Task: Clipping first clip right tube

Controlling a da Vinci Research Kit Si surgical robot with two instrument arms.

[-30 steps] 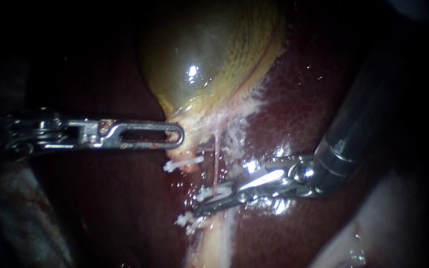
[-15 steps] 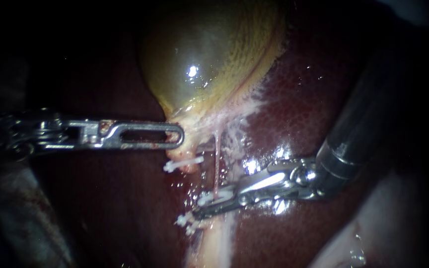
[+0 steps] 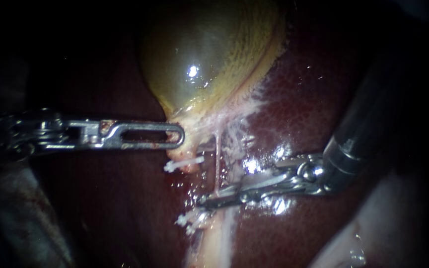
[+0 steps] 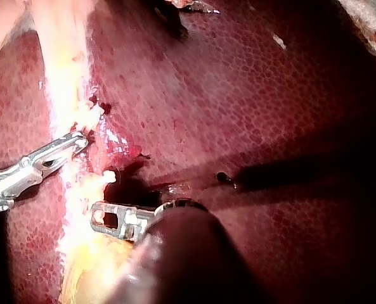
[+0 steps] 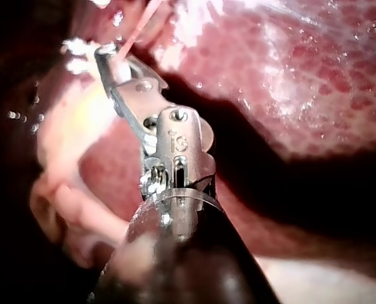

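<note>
Lower centre: right instrument (image 3: 207, 200) jaws open around the right tube (image 3: 216, 166). Left instrument (image 3: 177, 135) meets the gallbladder (image 3: 209, 59), grip impossible to tell.

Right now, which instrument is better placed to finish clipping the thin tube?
Right. The right instrument has its jaws open around the thin tube below the gallbladder. The left instrument is off to the side, busy gripping the gallbladder's neck.
</note>
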